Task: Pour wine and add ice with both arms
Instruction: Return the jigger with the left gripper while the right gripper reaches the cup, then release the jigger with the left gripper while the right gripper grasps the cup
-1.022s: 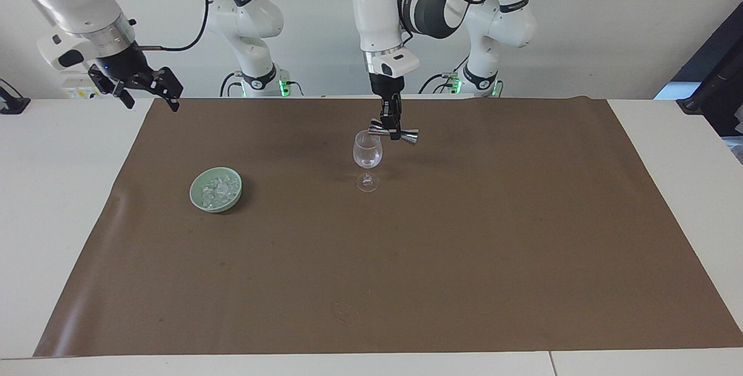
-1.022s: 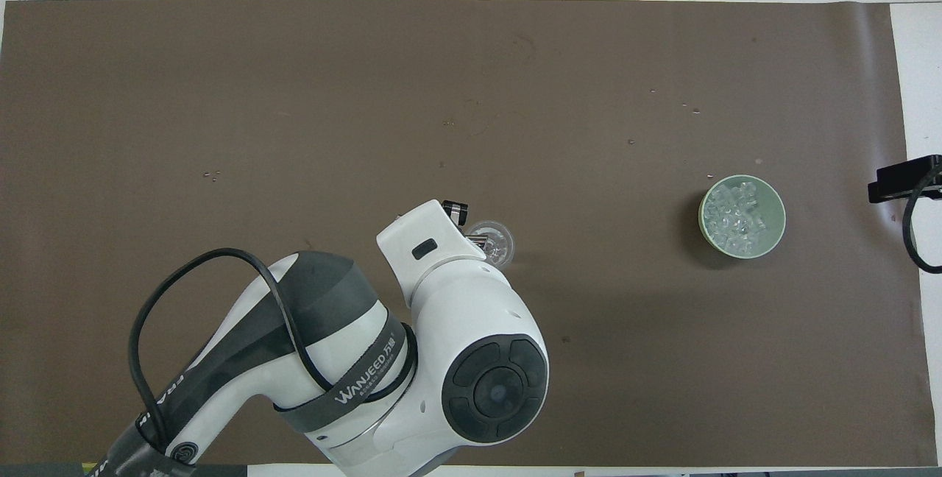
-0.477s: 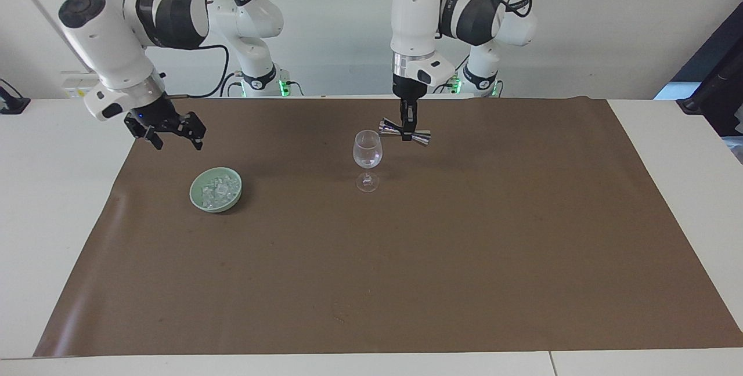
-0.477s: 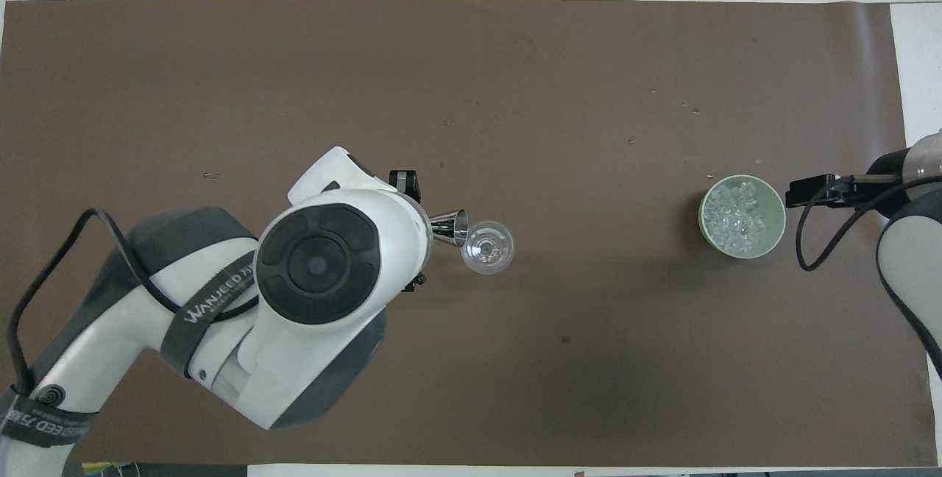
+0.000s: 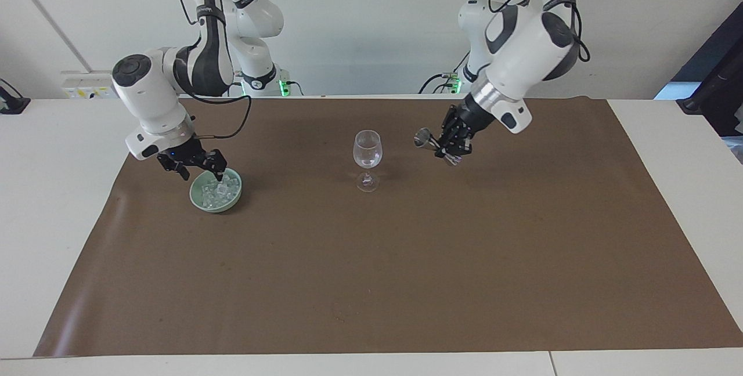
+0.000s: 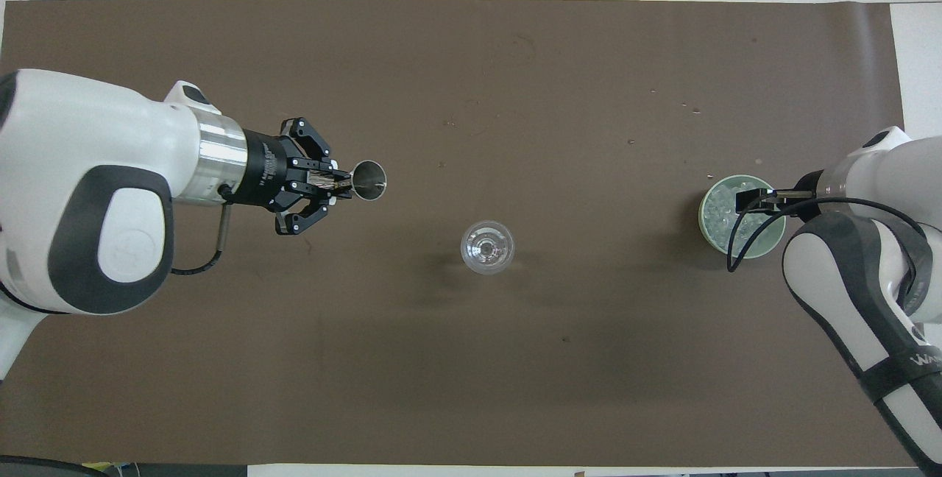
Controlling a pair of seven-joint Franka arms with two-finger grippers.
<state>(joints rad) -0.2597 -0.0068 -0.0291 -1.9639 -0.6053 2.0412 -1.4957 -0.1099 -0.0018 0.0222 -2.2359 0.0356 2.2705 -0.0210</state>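
Brown mat point(image 5: 371, 260) | right end effector point(image 5: 203, 166) spread over ice point(image 5: 220, 191) | left end effector point(image 5: 451, 143) grips jigger point(image 5: 426, 140)

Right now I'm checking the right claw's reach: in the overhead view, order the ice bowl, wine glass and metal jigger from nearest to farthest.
1. Ice bowl, under the right claw.
2. Wine glass, mid-mat.
3. Metal jigger, held by the left claw toward the left arm's end.

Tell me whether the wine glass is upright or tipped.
Upright. The wine glass stands on its foot on the brown mat, stem vertical; from overhead its rim forms a full circle.
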